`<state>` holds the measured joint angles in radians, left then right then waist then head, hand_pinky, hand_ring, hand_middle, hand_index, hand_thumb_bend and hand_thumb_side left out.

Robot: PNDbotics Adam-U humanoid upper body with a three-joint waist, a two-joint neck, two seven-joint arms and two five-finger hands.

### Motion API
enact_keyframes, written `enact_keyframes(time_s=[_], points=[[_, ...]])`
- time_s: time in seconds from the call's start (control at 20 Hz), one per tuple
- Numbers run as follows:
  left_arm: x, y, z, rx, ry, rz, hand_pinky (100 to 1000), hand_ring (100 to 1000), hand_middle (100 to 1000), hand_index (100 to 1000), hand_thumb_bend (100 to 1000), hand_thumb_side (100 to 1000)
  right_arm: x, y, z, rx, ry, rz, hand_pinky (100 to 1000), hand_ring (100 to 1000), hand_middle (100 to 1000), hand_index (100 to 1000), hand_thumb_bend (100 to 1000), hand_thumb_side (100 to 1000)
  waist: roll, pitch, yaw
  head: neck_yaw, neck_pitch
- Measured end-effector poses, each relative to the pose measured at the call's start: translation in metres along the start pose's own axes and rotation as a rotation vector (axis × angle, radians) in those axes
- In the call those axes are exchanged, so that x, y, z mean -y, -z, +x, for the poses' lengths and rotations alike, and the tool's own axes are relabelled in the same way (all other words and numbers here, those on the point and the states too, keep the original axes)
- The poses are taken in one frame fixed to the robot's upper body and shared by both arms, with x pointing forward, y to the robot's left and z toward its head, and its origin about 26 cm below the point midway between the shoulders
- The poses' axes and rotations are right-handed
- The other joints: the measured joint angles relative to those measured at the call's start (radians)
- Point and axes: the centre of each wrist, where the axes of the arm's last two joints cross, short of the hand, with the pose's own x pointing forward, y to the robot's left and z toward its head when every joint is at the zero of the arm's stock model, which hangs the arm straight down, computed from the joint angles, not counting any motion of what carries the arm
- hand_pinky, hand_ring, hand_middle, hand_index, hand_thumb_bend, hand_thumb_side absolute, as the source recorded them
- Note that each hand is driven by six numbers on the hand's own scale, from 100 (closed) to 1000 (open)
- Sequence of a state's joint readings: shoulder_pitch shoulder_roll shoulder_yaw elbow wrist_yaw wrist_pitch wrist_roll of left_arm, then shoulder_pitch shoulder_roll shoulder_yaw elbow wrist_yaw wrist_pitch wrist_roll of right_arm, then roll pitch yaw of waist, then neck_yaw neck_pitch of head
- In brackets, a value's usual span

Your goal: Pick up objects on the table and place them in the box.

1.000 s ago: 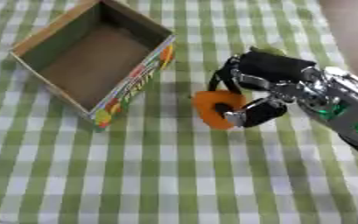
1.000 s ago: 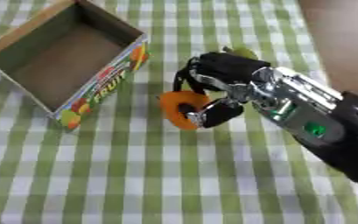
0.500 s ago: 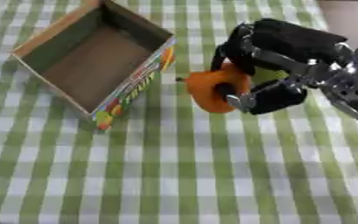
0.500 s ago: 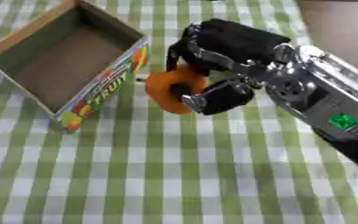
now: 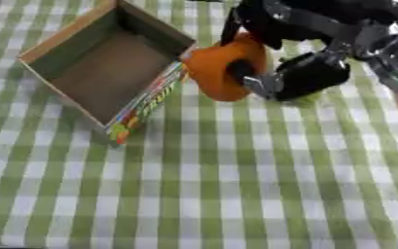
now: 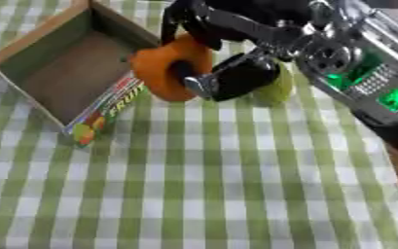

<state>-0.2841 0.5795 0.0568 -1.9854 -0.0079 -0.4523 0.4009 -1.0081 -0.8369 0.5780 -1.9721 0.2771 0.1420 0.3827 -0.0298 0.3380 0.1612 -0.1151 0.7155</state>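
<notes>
My right hand (image 5: 300, 73) is shut on an orange round object (image 5: 215, 68), thumb below and fingers curled over its top. It holds the object in the air just right of the open cardboard box (image 5: 65, 53), close to the box's right wall with the printed fruit side (image 5: 142, 109). The box's inside shows bare brown cardboard. A yellow-green object (image 6: 274, 87) lies on the cloth right behind the hand, partly hidden by it. My left hand shows in neither view.
A green and white checked cloth (image 5: 236, 185) covers the table. The wide stretch of cloth in front of the box and hand holds nothing else. My right forearm (image 6: 364, 78) comes in from the upper right.
My right hand has lifted the orange object off the cloth and carried it up and left toward the box. The yellow-green object now shows behind the hand.
</notes>
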Motion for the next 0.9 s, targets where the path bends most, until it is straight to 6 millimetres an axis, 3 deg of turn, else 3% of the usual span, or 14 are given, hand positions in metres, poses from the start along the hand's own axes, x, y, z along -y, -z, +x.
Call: enact_keyframes(time_s=[0.35, 0.9], points=[[0.003, 0.010, 0.002, 0.042, -0.022, 0.001, 741, 710, 696, 835, 215, 432, 0.012, 0.049, -0.011, 0.061, 0.055, -0.004, 782, 100, 194, 631, 100, 196, -0.003, 0.000, 0.039, -0.047, 0.005], [0.012, 0.029, 0.006, 0.114, -0.080, -0.006, 741, 712, 695, 833, 239, 407, -0.021, 0.116, -0.042, 0.044, 0.085, -0.047, 786, 100, 184, 633, 100, 220, 0.003, 0.010, 0.104, -0.112, -0.006]])
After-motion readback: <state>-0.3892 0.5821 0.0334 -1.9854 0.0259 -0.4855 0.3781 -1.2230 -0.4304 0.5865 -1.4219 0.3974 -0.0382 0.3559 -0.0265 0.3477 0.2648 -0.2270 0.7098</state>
